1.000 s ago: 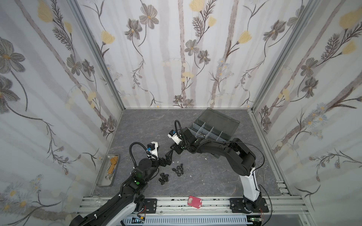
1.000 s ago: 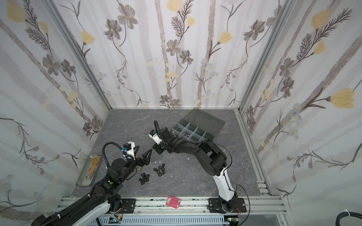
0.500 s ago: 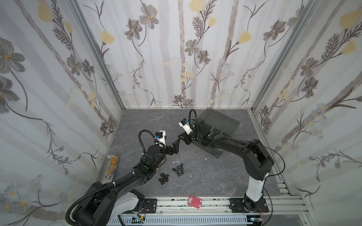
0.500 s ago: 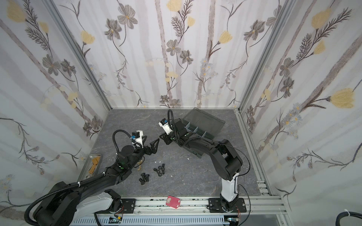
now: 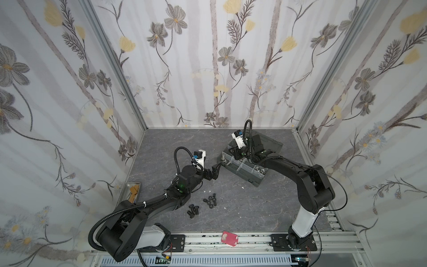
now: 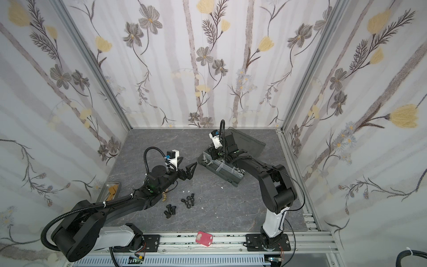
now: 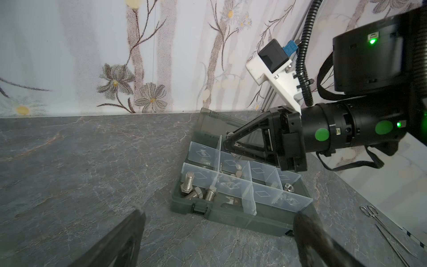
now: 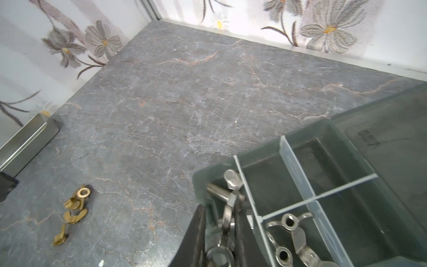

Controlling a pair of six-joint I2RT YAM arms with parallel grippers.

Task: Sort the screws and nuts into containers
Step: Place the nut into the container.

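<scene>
In both top views the organizer box (image 5: pixel 245 171) sits right of centre on the grey table (image 5: pixel 254 208), its smoky lid (image 5: pixel 269 143) lying open toward the back wall. The right gripper (image 8: pixel 220 216) hangs over the box's left end, its jaws pinched almost together on a silver wing nut (image 8: pixel 227 219); which cell lies under it cannot be told. Silver bolts (image 7: pixel 190 188) lie in the corner cell, and the cell next to it holds more silver wing nuts (image 8: pixel 292 231).

The left gripper (image 5: pixel 213 170) hovers just left of the box, jaws spread wide with nothing between them. Low in the centre of the frame, black screws (image 5: pixel 193 210) and black nuts (image 5: pixel 211 201) lie in two small clusters on the table, well apart from the box. Brass wing nuts (image 8: pixel 74 205) lie loose near a steel tray (image 5: pixel 132 190) at the left edge.

The embossed writing (image 8: pixel 369 138) on the lid is too faint to read. The clear dividers (image 7: pixel 231 182) carry only diamond outlines.
</scene>
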